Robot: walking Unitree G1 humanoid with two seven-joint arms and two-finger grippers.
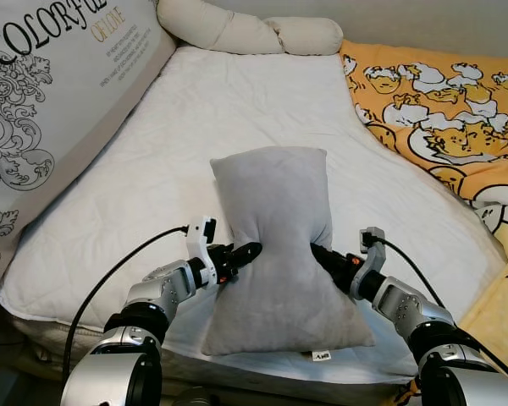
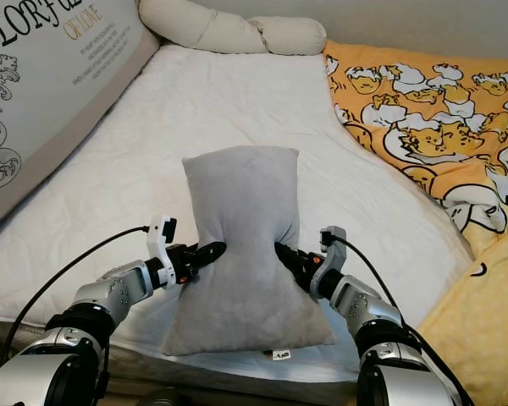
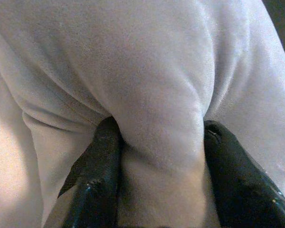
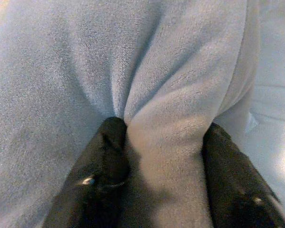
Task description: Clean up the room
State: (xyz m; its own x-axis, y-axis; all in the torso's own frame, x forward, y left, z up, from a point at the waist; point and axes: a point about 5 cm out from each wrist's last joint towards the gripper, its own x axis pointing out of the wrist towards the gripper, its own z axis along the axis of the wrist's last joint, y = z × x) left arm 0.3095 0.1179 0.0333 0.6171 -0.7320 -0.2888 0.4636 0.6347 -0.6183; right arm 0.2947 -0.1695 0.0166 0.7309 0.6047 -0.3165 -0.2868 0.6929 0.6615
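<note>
The grey pillow lies lengthwise on the white mattress, its near end close to the bed's front edge, and both claws grip it at the waist. The main risk, in my judgement, is slippage: each claw holds only a pinched fold of soft plush, not the body of the pillow, so the fabric could slide out if the arms lift or swing quickly. A second risk is uneven pull; if one arm moves ahead of the other, the pillow may twist and tear free on the lagging side. A third is drag, since the near end could catch on the mattress edge and fall to the floor. The left claw reaches in from the left, forearm low and angled inward, and the left wrist view shows its two black fingers closed around a ridge of grey fabric. The right claw mirrors it from the right, fingers likewise clamped on a bunched fold. Both forearms are roughly level and converge on the pillow's narrowed middle. A patterned cushion leans at the left, a cream bolster lies at the head, and an orange printed quilt covers the right side, all well apart from the grasp.
</note>
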